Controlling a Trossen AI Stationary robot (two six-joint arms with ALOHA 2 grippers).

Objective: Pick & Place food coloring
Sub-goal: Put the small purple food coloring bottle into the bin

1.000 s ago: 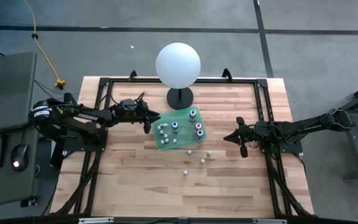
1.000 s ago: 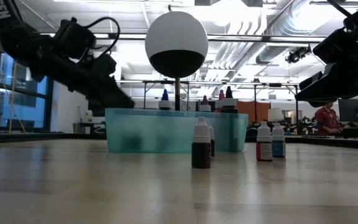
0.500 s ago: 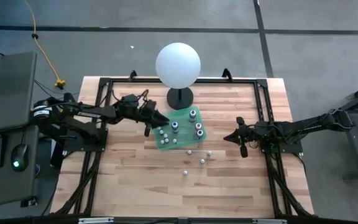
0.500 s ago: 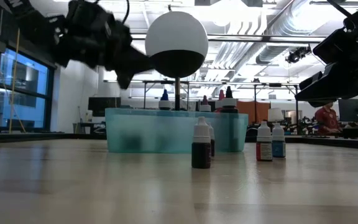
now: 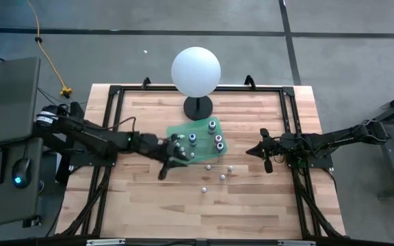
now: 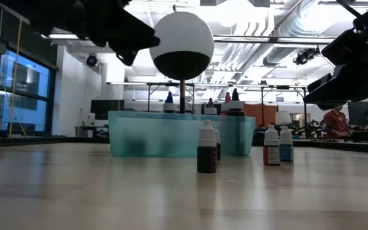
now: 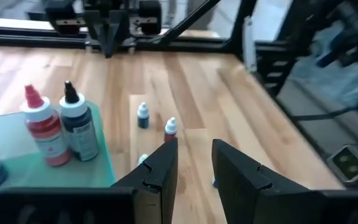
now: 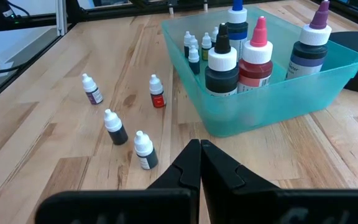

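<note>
Swinging forward over the translucent teal plastic tray [image 5: 198,158], the left gripper [image 5: 172,152] hangs narrowly parted and empty, nearer than the shut right gripper [image 5: 263,152] to the four small white-capped food coloring bottles [image 5: 222,177] standing upright on the table beyond it.

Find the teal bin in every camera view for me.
High view: teal bin at table centre, under the left pincer.
Low view: bin at centre, behind the loose small bottles.
Left wrist view: bin close beside the left pincer.
Right wrist view: bin ahead of the right pincer.
Shared landmark: those loose bottles.
</note>
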